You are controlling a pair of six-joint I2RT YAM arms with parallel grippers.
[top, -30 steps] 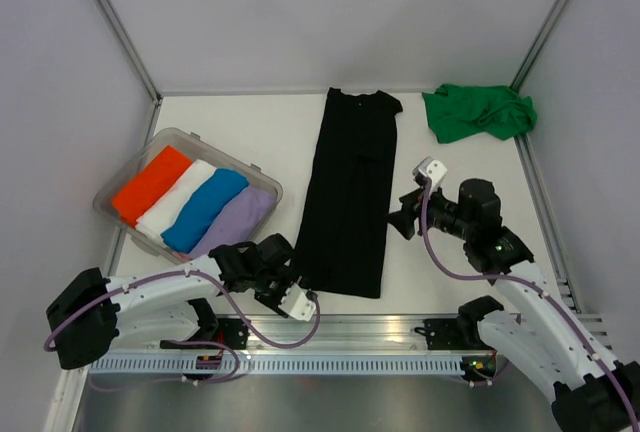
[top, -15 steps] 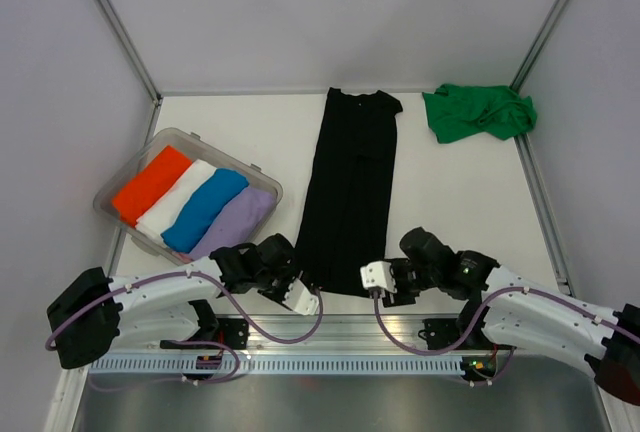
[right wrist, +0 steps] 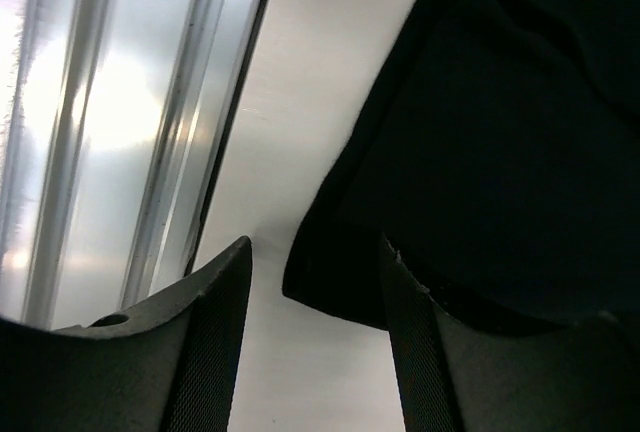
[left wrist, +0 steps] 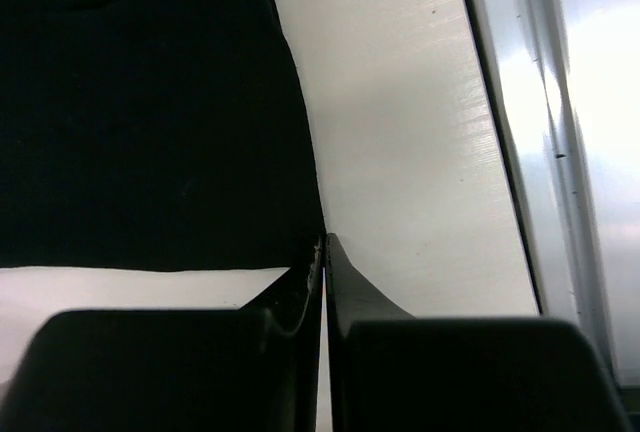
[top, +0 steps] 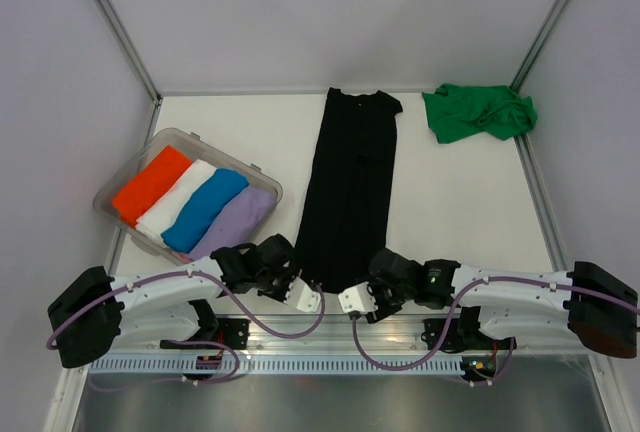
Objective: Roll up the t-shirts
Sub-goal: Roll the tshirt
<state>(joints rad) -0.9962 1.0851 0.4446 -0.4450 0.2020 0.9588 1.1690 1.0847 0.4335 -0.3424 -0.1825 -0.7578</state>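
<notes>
1. The left gripper [left wrist: 325, 252], half open a second ago, is now pressed shut on the lower left corner of the black t-shirt [top: 348, 192], which is laid out as a long strip in the middle of the top view.
2. The right gripper [right wrist: 315, 267] has been swung from the shirt's right edge down to its lower right corner. Its fingers are held wide, with the corner between them but not yet pinched.
3. The green t-shirt [top: 478, 112] is left crumpled at the upper right.
4. Rolling from the hem is judged possible once the right fingers are closed.

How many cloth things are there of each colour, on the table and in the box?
Black shirt: 1
Green shirt: 1
Orange roll: 1
White roll: 1
Blue roll: 1
Purple roll: 1
Total: 6
</notes>
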